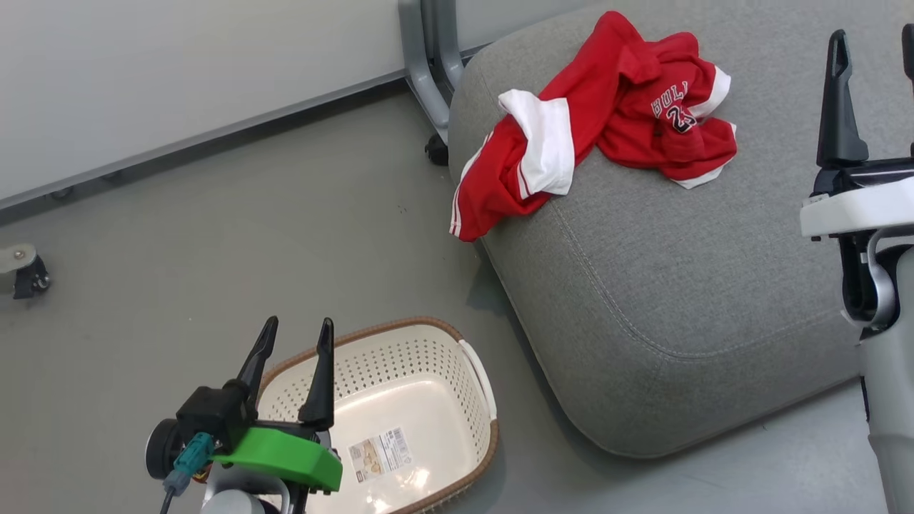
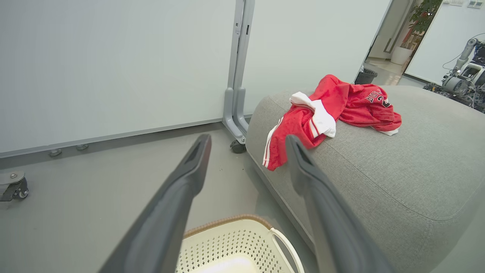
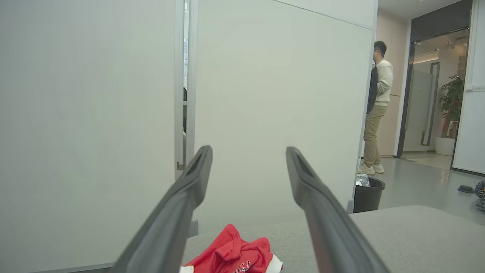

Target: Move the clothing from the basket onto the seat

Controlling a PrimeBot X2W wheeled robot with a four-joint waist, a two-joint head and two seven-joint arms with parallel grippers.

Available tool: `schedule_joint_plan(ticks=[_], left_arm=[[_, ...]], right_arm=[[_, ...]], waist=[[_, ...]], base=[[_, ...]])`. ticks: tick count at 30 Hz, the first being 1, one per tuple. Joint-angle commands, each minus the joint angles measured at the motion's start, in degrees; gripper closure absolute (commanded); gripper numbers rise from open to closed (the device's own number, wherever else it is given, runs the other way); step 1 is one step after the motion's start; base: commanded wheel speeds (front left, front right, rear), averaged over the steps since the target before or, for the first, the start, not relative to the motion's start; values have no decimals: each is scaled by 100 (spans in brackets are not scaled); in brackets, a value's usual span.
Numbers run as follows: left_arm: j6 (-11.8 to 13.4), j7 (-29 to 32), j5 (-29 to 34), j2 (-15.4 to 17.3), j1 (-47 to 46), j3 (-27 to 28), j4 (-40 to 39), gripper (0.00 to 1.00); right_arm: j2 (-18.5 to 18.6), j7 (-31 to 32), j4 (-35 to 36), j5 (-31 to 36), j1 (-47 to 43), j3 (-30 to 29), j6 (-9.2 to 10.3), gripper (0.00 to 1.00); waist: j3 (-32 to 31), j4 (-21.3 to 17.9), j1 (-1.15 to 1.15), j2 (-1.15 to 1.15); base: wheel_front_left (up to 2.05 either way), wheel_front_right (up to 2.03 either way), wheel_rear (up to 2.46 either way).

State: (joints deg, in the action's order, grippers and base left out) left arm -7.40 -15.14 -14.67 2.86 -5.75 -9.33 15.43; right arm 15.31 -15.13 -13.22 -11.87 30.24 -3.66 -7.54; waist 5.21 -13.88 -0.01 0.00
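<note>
The red clothing [image 1: 607, 121] lies crumpled on the far left corner of the grey seat [image 1: 664, 285], one striped end hanging over the seat's edge. It shows too in the left wrist view [image 2: 329, 113] and at the bottom of the right wrist view [image 3: 235, 258]. The white basket [image 1: 414, 421] stands on the floor left of the seat, holding nothing but its label. My left gripper [image 1: 296, 332] hovers open over the basket's left rim, nothing between its fingers. My right gripper [image 1: 875, 46] is open above the seat's right side, well right of the clothing.
Grey partition panels with a metal post and caster [image 1: 432, 143] stand behind the seat. Another caster [image 1: 25, 271] sits on the floor at far left. A person [image 3: 377, 110] stands beyond the panel near a black bin [image 3: 365, 193].
</note>
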Motion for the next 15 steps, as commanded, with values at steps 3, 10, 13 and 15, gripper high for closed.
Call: schedule_joint_plan(ticks=[3,10,13,15], left_arm=[[-1,2,-91,13,163,90,-92,0],[77,2,-160,11,335,243,-250,0],[94,2,-183,13,428,323,-300,0],[98,2,-162,12,482,346,-308,0]], right_arm=[[-84,-2,424,-125,-346,64,11,0],[-230,-2,1019,-353,-1090,375,11,0],[-326,-2,1116,-390,-1453,484,11,0],[-417,-2,1108,-432,-1648,503,11,0]], waist=[[-258,256,1,0],[-431,708,1,0],[-509,945,1,0],[-555,1091,1,0]], base=[[0,0,0],[0,0,0],[0,0,0],[0,0,0]])
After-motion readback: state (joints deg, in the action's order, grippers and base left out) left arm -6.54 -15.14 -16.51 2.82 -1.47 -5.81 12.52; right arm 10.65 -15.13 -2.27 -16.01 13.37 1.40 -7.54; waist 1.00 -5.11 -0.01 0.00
